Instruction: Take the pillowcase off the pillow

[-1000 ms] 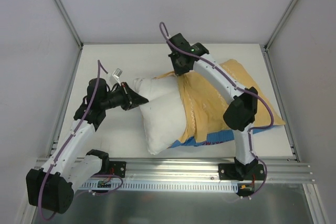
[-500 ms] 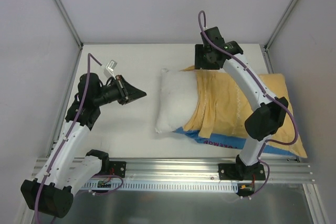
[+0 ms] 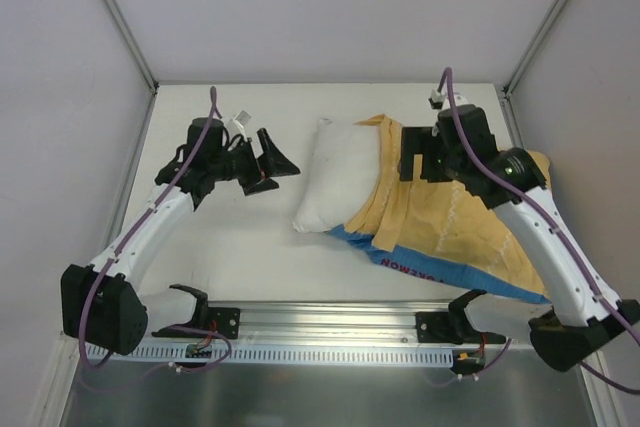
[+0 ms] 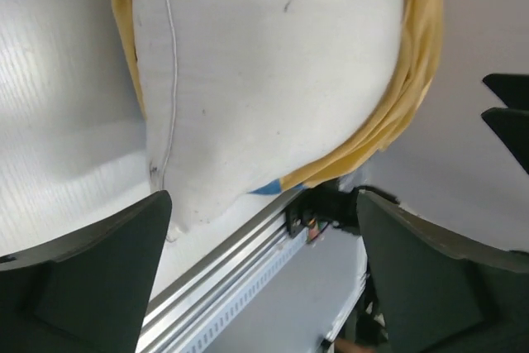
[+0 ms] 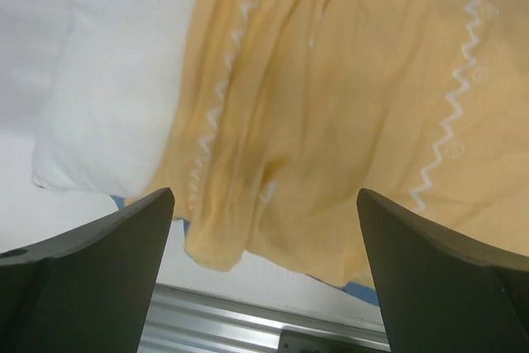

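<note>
Yellow-orange pillowcase (image 3: 450, 227) covers right half of white pillow (image 3: 335, 182), mid-table. Left gripper (image 3: 280, 169) spread, empty, just left of pillow. Right gripper (image 3: 408, 165) spread, empty, over case. Your risk: pull case with pillow unpinned and both likely slide right together.

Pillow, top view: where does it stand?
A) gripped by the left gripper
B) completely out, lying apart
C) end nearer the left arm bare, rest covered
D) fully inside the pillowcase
C: the white end of the pillow lies bare, the yellow pillowcase covers the rest, and the left gripper is open, apart from it.
</note>
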You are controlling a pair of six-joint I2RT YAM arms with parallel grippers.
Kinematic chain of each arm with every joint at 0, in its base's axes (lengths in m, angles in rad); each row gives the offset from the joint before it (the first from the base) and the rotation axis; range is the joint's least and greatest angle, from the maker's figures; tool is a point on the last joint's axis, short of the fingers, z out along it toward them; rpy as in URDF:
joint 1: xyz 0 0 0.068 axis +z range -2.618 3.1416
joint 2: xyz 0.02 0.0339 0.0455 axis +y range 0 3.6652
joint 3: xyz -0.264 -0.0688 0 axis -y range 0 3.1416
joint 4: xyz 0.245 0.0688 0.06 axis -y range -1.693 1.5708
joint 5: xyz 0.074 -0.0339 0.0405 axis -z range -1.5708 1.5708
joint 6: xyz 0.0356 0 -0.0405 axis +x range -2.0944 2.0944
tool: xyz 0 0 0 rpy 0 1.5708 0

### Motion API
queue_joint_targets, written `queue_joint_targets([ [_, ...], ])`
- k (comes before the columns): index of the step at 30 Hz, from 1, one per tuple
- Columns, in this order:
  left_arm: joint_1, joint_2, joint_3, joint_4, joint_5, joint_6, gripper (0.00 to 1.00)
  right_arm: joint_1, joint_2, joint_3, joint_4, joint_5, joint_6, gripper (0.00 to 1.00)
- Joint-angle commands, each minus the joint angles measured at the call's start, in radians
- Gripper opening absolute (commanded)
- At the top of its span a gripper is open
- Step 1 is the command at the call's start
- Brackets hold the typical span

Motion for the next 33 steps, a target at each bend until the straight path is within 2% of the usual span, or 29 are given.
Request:
queue_joint_targets([
  [1, -0.098, 0.025, 0.057, -0.092, -0.033, 0.169, 0.99, -0.001, -0.095, -0.148, -0.054, 0.011, 0.032, 0.98],
  [7, -0.232, 0.094, 0.06, -0.143, -0.064, 0.276, 0.99, 0.001, -0.23, -0.214, -0.193, 0.034, 0.058, 0.99],
  [11, -0.293, 0.214, 0.092, -0.143, -0.089, 0.279, 0.99, -0.001, -0.275, -0.254, -0.261, 0.064, 0.075, 0.99],
  [15, -0.318, 0.358, 0.138, -0.132, -0.116, 0.27, 0.99, -0.033, -0.318, -0.372, -0.236, 0.104, 0.093, 0.96],
  [18, -0.319, 0.395, 0.152, -0.088, -0.103, 0.244, 0.98, -0.081, -0.315, -0.461, -0.175, 0.072, 0.086, 0.96],
  [19, -0.319, 0.396, 0.149, -0.074, -0.096, 0.234, 0.9, -0.088, -0.312, -0.477, -0.151, 0.071, 0.089, 0.96],
  [20, -0.319, 0.396, 0.147, -0.065, -0.087, 0.229, 0.77, -0.105, -0.307, -0.492, -0.091, 0.072, 0.09, 0.96],
  [21, -0.319, 0.392, 0.146, -0.053, -0.084, 0.224, 0.28, -0.113, -0.3, -0.522, -0.056, 0.075, 0.087, 0.97],
  [22, -0.318, 0.387, 0.141, -0.049, -0.087, 0.211, 0.01, -0.123, -0.272, -0.532, -0.017, 0.075, 0.081, 0.99],
  [24, -0.318, 0.352, 0.126, -0.051, -0.099, 0.194, 0.0, -0.151, -0.225, -0.534, 0.079, 0.057, 0.057, 0.88],
  [27, -0.318, 0.248, 0.061, -0.036, -0.136, 0.14, 0.0, -0.176, -0.102, -0.48, 0.182, 0.042, 0.024, 0.59],
  [30, -0.318, 0.124, -0.028, -0.013, -0.127, 0.109, 0.0, -0.193, 0.027, -0.417, 0.274, 0.032, -0.003, 0.58],
  [32, -0.321, 0.034, -0.078, -0.011, -0.108, 0.1, 0.0, -0.193, 0.132, -0.327, 0.298, 0.012, -0.008, 0.67],
  [33, -0.322, 0.0, -0.097, -0.011, -0.103, 0.085, 0.0, -0.193, 0.165, -0.288, 0.293, -0.012, -0.008, 0.76],
])
